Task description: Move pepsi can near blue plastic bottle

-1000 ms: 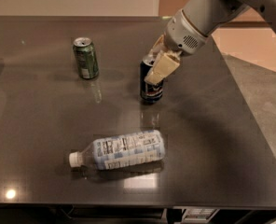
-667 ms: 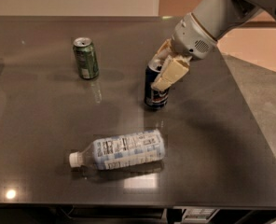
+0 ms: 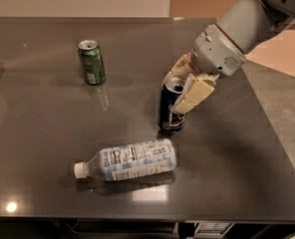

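Around smooth cylindrical pepsi can (image 3: pixel 169 117), blocky cream pincer (image 3: pixel 180 91)

Behind bottle (image 3: pixel 137 159), pepsi can (image 3: pixel 170 118) in gripper (image 3: pixel 179 91)

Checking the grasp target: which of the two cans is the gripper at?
The pepsi can, dark navy, upright beside the blue plastic bottle, with the gripper shut on its top. The green can stands apart, to the left.
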`<action>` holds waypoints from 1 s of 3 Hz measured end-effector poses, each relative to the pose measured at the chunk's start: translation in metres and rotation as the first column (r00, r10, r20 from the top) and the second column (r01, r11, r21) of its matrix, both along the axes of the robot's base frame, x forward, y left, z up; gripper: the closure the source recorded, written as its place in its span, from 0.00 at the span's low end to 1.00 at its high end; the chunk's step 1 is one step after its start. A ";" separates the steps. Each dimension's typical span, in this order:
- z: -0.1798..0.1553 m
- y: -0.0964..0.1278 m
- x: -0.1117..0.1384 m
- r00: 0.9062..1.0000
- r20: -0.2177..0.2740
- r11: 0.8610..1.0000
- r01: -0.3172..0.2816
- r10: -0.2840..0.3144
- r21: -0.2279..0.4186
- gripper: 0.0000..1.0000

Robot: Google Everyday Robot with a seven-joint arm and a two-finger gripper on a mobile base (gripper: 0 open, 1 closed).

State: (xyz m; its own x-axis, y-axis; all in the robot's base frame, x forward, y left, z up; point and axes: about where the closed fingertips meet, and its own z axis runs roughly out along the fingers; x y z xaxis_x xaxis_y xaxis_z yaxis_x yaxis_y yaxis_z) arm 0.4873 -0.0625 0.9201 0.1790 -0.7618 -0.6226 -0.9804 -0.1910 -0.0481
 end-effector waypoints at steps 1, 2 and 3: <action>-0.003 0.000 -0.019 0.998 -0.004 0.998 -0.060 0.060 0.000 0.82; -0.009 0.000 -0.029 0.995 -0.005 0.995 -0.096 0.096 -0.007 0.59; -0.016 0.001 -0.034 0.993 -0.005 0.993 -0.114 0.114 -0.016 0.36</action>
State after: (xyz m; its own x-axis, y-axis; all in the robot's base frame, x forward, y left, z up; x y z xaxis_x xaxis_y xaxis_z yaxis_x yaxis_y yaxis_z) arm 0.4537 -0.0618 0.9040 0.2627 -0.7466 -0.6112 -0.9523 -0.3026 -0.0396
